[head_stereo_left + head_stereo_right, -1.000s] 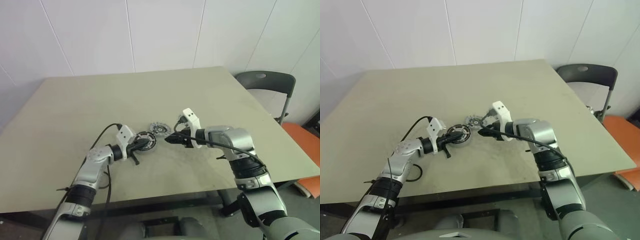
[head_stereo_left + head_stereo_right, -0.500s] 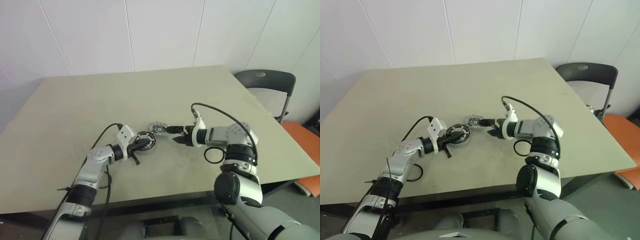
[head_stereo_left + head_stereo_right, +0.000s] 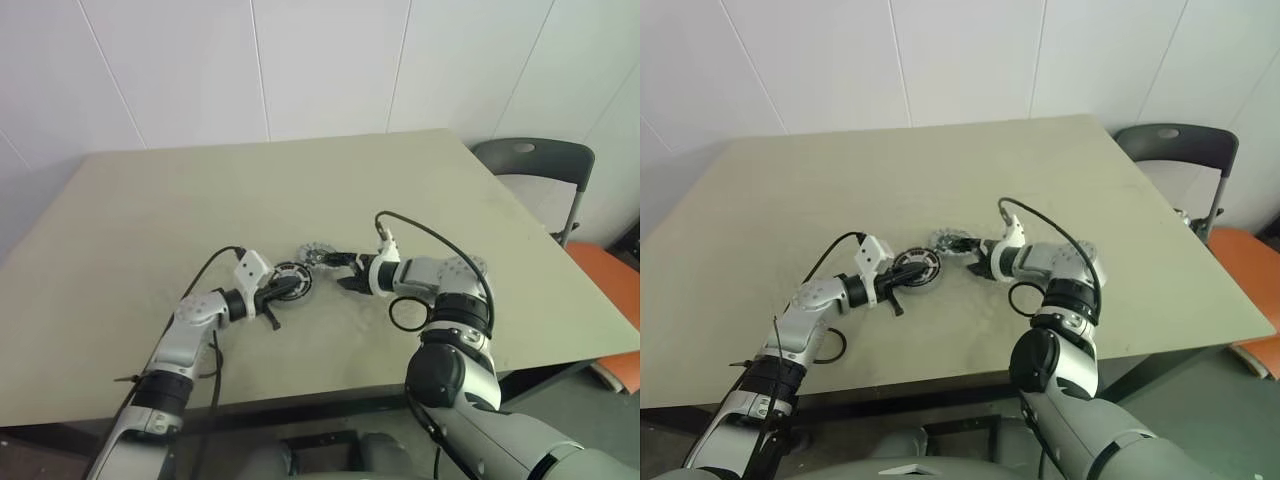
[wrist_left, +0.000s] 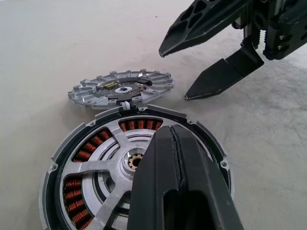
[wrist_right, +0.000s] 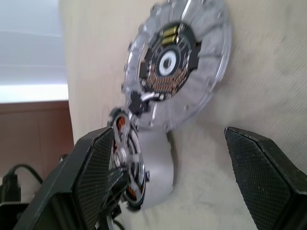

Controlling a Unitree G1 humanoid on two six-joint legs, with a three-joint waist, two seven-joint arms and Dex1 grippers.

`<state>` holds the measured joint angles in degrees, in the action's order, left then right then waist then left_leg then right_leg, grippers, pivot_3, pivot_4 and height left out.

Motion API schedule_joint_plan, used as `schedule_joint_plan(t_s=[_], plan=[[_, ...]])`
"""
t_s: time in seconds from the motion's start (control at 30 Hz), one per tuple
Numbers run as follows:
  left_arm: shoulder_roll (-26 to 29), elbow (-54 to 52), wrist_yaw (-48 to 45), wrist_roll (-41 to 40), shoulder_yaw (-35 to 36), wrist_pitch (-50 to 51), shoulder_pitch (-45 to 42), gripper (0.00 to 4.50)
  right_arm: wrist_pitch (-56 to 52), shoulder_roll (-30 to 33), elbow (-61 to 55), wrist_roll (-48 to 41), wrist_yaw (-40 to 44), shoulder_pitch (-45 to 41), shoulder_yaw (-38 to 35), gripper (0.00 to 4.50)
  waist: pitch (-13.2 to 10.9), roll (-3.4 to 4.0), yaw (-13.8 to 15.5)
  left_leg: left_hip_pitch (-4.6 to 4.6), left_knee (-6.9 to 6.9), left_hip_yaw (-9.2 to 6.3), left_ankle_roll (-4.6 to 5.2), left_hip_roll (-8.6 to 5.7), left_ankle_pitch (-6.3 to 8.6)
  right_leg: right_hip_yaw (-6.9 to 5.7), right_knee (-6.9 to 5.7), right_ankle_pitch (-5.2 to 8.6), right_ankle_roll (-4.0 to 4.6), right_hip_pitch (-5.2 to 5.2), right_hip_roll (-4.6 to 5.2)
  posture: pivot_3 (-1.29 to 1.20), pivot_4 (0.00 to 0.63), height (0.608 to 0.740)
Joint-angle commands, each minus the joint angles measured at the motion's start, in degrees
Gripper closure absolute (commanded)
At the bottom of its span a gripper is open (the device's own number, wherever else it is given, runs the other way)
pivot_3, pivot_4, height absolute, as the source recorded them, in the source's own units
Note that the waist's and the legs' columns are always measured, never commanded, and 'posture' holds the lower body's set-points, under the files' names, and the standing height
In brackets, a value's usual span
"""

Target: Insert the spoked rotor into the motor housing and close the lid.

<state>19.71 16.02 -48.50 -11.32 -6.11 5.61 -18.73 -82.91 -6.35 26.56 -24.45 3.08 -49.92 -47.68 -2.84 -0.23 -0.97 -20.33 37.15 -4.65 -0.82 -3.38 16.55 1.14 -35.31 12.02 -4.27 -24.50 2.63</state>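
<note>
The right gripper [image 3: 335,270] hangs with its fingers spread apart just beside the lid [image 4: 120,88], a flat pale grey disc with a notched rim and a dark centre, lying face up on the table [image 3: 150,220]. Touching its edge lies the motor housing [image 4: 129,167], silver-rimmed, copper windings between pale spokes, but tilted. The left gripper [image 4: 175,143], fingers pressed together, rests over it.

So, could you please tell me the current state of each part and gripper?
motor housing: tilted on the table, uncovered.
spoked rotor: apparently seated in the housing.
lid: off, flat beside the housing.
left gripper: shut, over the housing.
right gripper: open, near the lid.
</note>
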Motion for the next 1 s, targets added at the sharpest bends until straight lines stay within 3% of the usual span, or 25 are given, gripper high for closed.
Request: schedule_joint_plan(t_s=[0.03,0.67,0.8,1.0], plan=[[0.02,-2.46,-0.03,-0.05,-0.09,-0.23,-0.30,4.50,2.51,-1.92,-0.95,-2.48,-0.73,0.37,0.87,0.62,0.00,0.00,-0.03,0.00,0.00,0.00,0.00,0.00,0.00,0.00,0.00,0.00,0.00,0.00,0.00,0.00,0.000,0.740],[-0.25,-2.80,-0.03,-0.08,-0.22,0.32,-0.28,4.50,15.17,-4.61,6.99,-13.38,-8.29,-1.01,1.46,0.62,0.00,0.01,-0.15,0.02,0.00,0.03,0.01,0.00,-0.01,0.04,-0.03,0.00,0.00,0.00,-0.03,0.00,0.000,0.740],[0.38,-0.88,2.02,1.62,-0.21,2.11,-0.90,4.50,15.98,-4.69,7.26,-15.81,-9.19,-0.82,2.02,1.49,0.00,0.01,-0.14,0.02,0.01,0.03,0.01,0.00,-0.01,0.05,-0.03,0.00,0.00,0.01,-0.04,0.00,0.000,0.740],[1.57,0.39,3.35,2.78,-0.08,4.06,-1.14,4.50,16.32,-4.02,7.10,-18.57,-9.95,-0.18,3.91,3.57,0.02,0.04,-0.27,0.21,0.04,0.06,0.02,0.02,-0.01,0.09,-0.15,0.00,0.00,0.12,-0.09,0.00,0.000,0.740]])
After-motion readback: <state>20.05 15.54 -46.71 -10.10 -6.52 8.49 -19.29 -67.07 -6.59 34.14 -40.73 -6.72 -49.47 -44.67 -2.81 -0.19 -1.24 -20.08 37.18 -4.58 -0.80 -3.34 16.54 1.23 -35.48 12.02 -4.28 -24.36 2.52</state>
